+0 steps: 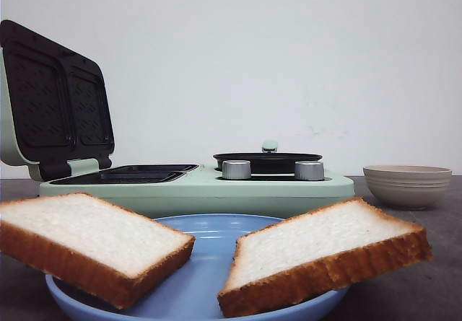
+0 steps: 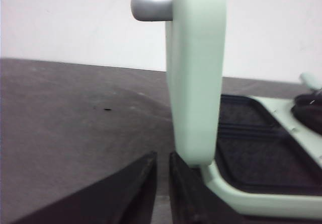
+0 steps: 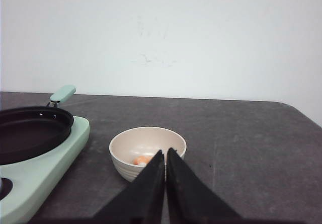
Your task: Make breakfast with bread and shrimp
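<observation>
Two bread slices on a blue plate [image 1: 195,292], nearest the front camera: left slice [image 1: 90,242] and right slice [image 1: 325,252], each leaning on the rim with its outer edge raised, the two apart at the plate's middle; white crumb, golden-brown crust

One mint-green cooker [image 1: 216,184] behind the plate on the dark grey worktop [image 1: 404,278]:
- lid [image 1: 54,101] stands open at the left, dark ribbed plates on its inner face
- dark grill plates [image 1: 126,173] lie flat in the base below the lid
- shallow black pan [image 1: 267,161] sits on the right half, a small mint handle behind it
- two silver knobs [image 1: 237,169] in front of the pan

One beige ribbed bowl [image 1: 408,184] on the worktop, right of the cooker and apart from it

One shrimp [image 3: 142,160], a small pinkish-orange bit lying inside the bowl, partly hidden by the right fingers

Left gripper [image 2: 162,183]: dark fingers narrow, nearly together, holding nothing, low by the outer edge of the open lid; a grey knob [image 2: 151,6] projects from the lid's outer face

Right gripper [image 3: 165,183]: dark fingers drawn together with only a thin slit between, holding nothing, just in front of the bowl's near rim
</observation>
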Controlling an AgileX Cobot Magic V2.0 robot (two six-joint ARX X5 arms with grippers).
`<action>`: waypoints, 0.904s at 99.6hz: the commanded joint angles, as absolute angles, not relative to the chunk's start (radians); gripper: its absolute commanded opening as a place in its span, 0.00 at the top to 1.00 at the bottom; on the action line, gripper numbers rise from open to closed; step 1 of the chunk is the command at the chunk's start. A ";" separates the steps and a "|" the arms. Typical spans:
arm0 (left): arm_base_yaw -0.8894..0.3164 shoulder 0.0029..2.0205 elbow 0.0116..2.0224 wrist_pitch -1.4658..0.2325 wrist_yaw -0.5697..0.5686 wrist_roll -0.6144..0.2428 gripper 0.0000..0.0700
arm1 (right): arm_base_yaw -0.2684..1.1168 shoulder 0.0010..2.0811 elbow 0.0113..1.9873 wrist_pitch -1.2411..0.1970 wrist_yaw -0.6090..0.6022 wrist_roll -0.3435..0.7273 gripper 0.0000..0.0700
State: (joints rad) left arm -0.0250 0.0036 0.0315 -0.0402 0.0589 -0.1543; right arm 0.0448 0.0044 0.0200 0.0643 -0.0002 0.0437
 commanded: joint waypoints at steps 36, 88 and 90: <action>-0.033 0.095 0.235 -0.175 0.064 -0.393 0.99 | 0.044 0.120 0.255 -0.158 0.000 0.178 1.00; -0.034 0.406 0.593 -0.606 0.166 -0.281 0.99 | 0.044 0.469 0.523 -0.364 -0.083 0.205 1.00; -0.034 0.406 0.593 -0.616 0.185 -0.280 0.99 | 0.044 0.469 0.523 -0.372 -0.100 0.205 1.00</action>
